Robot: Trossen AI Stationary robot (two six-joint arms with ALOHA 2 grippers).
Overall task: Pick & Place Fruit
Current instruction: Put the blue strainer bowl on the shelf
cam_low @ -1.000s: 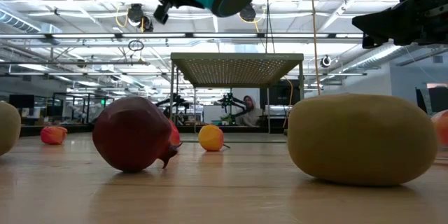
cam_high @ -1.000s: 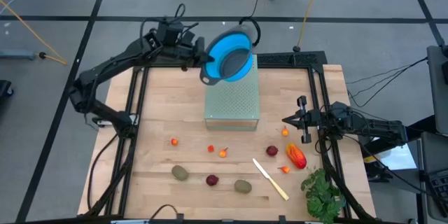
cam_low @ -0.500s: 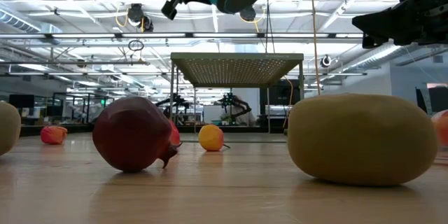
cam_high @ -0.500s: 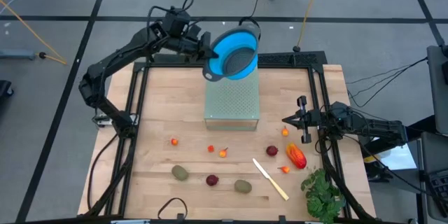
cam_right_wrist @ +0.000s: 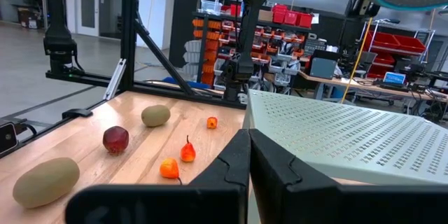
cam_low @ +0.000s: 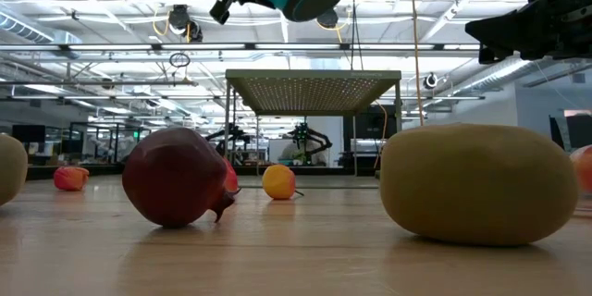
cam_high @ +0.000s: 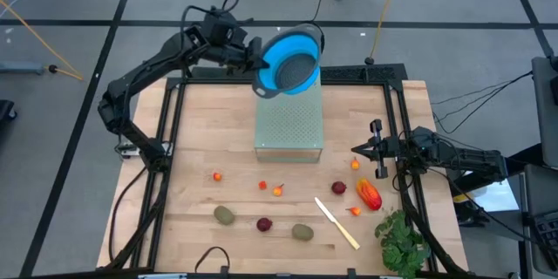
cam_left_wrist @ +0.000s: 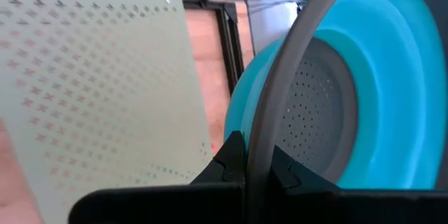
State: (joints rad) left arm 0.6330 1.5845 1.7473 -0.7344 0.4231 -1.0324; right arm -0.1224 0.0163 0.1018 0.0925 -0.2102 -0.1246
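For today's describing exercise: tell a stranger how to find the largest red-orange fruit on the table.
Start at the pale perforated platform in the middle of the wooden table, then look toward the right arm's side. Just above the green leafy bunch lies the red-orange oval fruit. It is longer and brighter than the dark red ball beside it.

The table [cam_high: 209, 122] is showing pale, matt wood grain. The blue colander [cam_high: 288, 61] is looking like soft, smooth plastic with a grey rim and perforated base. The pale green platform [cam_high: 289, 126] is appearing matt and finely perforated, possibly metal. The dark red ball [cam_low: 176, 178] is gleaming faintly; the kiwi-like oval [cam_low: 478, 183] is looking dull and velvety.
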